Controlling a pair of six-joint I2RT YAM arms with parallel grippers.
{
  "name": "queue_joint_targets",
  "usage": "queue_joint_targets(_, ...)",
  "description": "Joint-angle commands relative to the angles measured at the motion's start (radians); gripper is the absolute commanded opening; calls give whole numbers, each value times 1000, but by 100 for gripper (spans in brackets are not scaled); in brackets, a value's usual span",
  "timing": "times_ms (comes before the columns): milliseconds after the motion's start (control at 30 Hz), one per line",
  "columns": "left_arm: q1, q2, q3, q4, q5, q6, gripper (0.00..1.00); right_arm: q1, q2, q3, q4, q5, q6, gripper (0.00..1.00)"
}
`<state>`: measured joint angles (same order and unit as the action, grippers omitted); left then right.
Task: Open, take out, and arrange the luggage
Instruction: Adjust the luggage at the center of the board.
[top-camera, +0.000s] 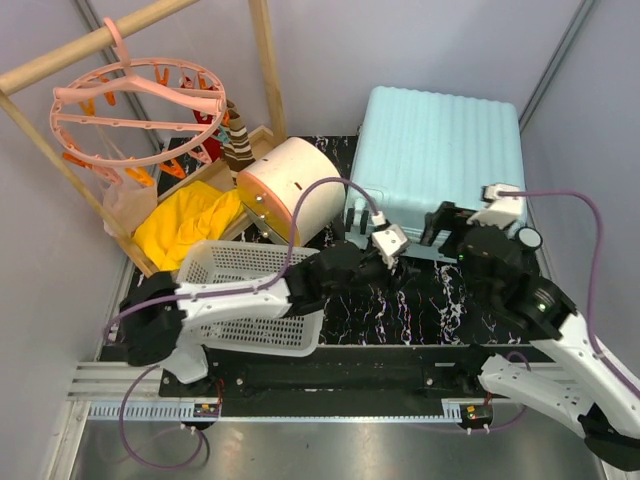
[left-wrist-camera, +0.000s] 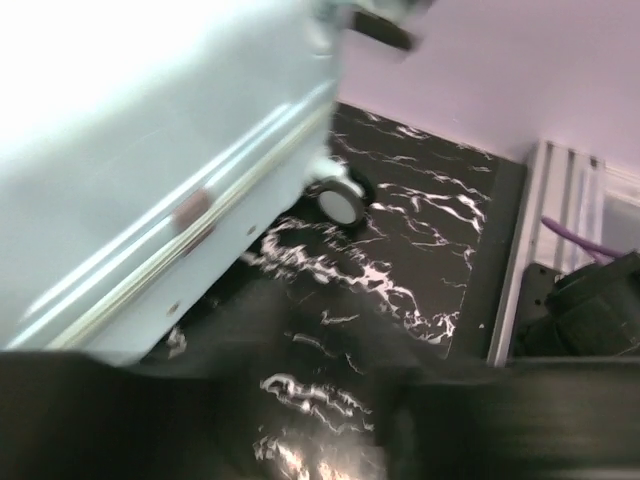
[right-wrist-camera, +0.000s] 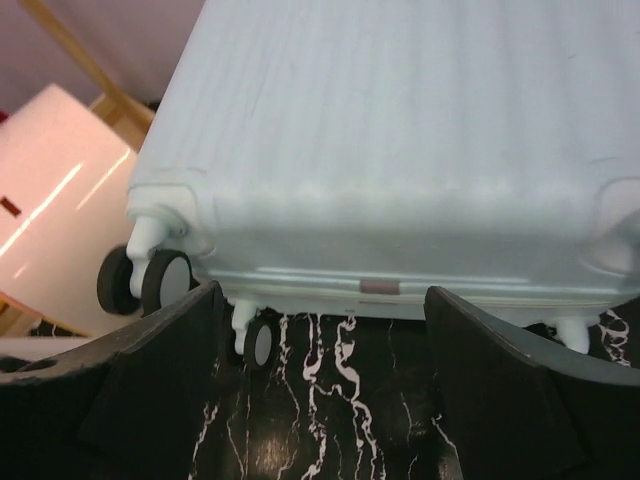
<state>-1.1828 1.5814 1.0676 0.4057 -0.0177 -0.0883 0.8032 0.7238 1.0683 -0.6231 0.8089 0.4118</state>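
Closed mint-blue luggage (top-camera: 435, 150) lies flat at the far right of the marble bench (top-camera: 420, 310), wheels toward the arms. The right tool (right-wrist-camera: 322, 320) gapes apart, empty, facing it. The left tool (top-camera: 392, 243) is blurred in its own view, but it is apart.

On my screen I see pale lilac-grey walls (top-camera: 420, 40) on the far side and both flanks; a grey metal strip (top-camera: 552, 55) runs up the right corner; the table (top-camera: 420, 300) is black with white marble veins; a wooden rack (top-camera: 266, 70) of light poles stands at the far left; a slotted metal rail (top-camera: 330, 408) edges the near side, with a brushed steel sheet (top-camera: 330, 455) nearer still; the light is soft and even.
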Motion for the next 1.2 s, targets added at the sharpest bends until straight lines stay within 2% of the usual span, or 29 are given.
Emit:
queue_joint_targets(0,9,-268,-75,-102,-214,65,92,5,114,41,35,-192,31,91)
queue_joint_targets(67,40,-404,-109,-201,-232,70,99,4,141,32,94,-258,65,91)
queue_joint_targets(200,179,-613,-216,-364,-232,-19,99,5,218,28,167,-341,105,90)
queue_joint_targets(233,280,-680,-225,-401,-194,-42,99,5,273,35,169,-353,116,89)
queue_joint_targets(267,342,-702,-228,-489,-164,-65,99,5,302,56,169,-376,123,89)
queue_joint_targets(333,492,-736,-233,-562,-137,-122,99,7,374,74,172,-395,145,89)
queue_joint_targets(367,517,-771,-238,-591,-154,-137,99,7,396,93,180,-408,148,89)
queue_joint_targets(533,659,-816,-215,-669,-52,-197,99,45,517,156,163,-372,131,90)
queue_joint_targets(700,773,-750,-95,-858,92,-143,99,77,600,202,145,-309,139,91)
queue_joint_targets(767,785,-730,-64,-907,128,-122,99,80,624,229,112,-249,140,91)
queue_joint_targets(967,810,-722,-34,-914,88,-57,99,87,716,285,72,-162,130,87)
queue_joint_targets(1033,825,-727,-50,-901,93,-62,99,87,750,295,72,-152,108,74)
queue_joint_targets(1100,841,-727,-80,-880,137,-68,99,87,767,314,72,-149,73,57)
queue_joint_targets(1133,845,-725,-87,-878,154,-68,99,88,769,317,68,-133,64,38)
queue_joint_targets(1167,847,-724,-95,-877,165,-68,99,87,766,318,65,-116,55,27)
